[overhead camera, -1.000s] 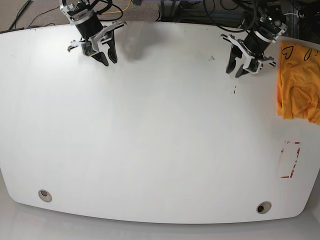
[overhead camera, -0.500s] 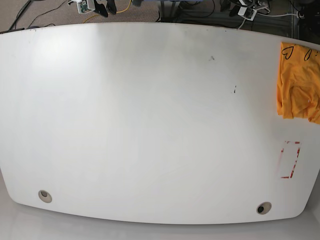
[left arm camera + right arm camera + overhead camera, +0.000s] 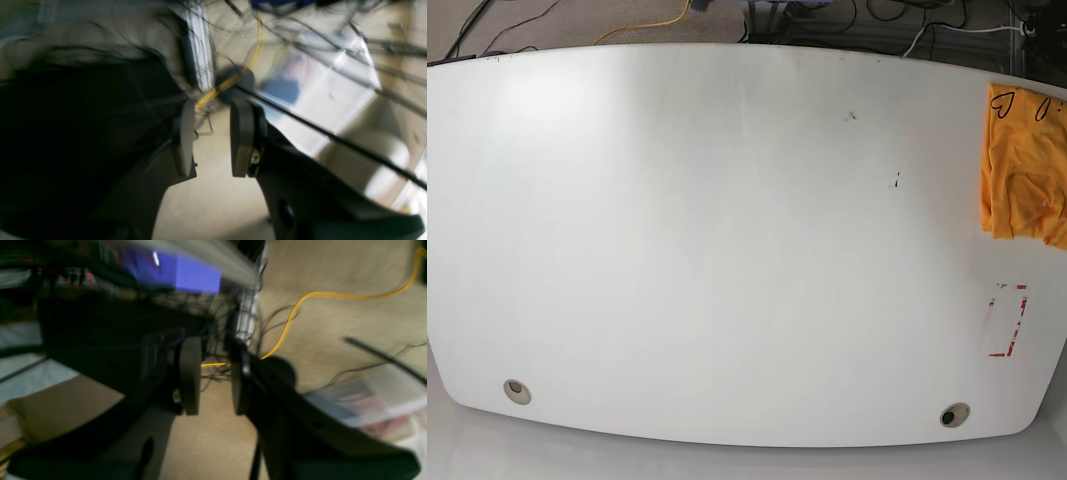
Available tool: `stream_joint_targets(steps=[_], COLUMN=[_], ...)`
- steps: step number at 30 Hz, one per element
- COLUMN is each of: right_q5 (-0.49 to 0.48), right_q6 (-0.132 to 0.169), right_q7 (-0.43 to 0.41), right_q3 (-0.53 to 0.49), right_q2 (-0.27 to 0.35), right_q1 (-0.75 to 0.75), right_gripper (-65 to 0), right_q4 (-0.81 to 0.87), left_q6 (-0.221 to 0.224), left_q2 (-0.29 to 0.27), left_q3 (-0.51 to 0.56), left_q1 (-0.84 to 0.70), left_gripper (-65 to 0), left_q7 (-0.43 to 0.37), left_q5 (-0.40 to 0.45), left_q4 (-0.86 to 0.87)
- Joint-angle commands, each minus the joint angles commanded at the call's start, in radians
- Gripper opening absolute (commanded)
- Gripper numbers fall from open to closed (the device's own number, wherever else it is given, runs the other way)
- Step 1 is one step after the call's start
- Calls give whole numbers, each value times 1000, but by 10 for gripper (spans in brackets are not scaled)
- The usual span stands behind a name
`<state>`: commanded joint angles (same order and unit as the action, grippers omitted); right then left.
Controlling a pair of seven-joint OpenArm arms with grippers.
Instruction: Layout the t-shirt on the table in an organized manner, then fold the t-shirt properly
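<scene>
Base view no longer shows either of my arms; a second ago both hung over the table (image 3: pixel 727 230). The t-shirt (image 3: pixel 1024 165) lies bunched at its right edge, above the red outline (image 3: pixel 1007 320). My left gripper (image 3: pixel 211 138) and right gripper (image 3: pixel 213 375) stand narrowly parted, empty, over floor with a yellow cable (image 3: pixel 320 300).

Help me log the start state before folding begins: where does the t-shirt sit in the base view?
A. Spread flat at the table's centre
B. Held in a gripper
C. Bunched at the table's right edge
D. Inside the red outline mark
C: the t-shirt lies crumpled at the right edge of the table, above the red outline mark.
</scene>
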<state>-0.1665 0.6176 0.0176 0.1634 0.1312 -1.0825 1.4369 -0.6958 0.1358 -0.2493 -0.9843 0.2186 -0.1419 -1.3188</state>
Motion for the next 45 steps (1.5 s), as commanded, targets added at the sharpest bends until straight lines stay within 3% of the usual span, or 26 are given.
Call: stream_joint_targets(steps=[7,9,12,18,26,28,32,40,45], right_q5=[49,100,135,143,149,149,150,150,150], right_q6=[0,-5,-6,-6,-9,-29,-117,-133,-135], right_q7=[-63,-109,-144,-153,-150,-149,-149,-149,-149], right_q3=[0,-2,0,6,6,6,2,0,0], right_q2=[2,-2,-2,3,6,6,5,-3,-20], right_q1=[206,264,325,460,609,638,701,776,784], right_gripper=[-506,-506,-506,-506,-506,-503,-499,-498,-498], right_q4=[-324,-428,-532,-736,-893,-927,-1005,-1088,-1102], left_q6=[18,78,132,250,480,523,598,652,658], left_q2=[2,2,3,6,-2,-14,-17,-17,-18], left_q3=[43,69,109,230,338,350,356,356,356], left_q1=[192,269,334,500,704,726,773,855,865], left_gripper=[-478,-478,-478,-476,-475,-475,-474,-474,-474], left_q7=[-72,-87,-98,-173,-212,-212,-209,-209,-209], left_q5=[6,6,6,6,5,5,6,6,6], left_q4=[287,397,505,750,1031,1053,1082,1175,1181])
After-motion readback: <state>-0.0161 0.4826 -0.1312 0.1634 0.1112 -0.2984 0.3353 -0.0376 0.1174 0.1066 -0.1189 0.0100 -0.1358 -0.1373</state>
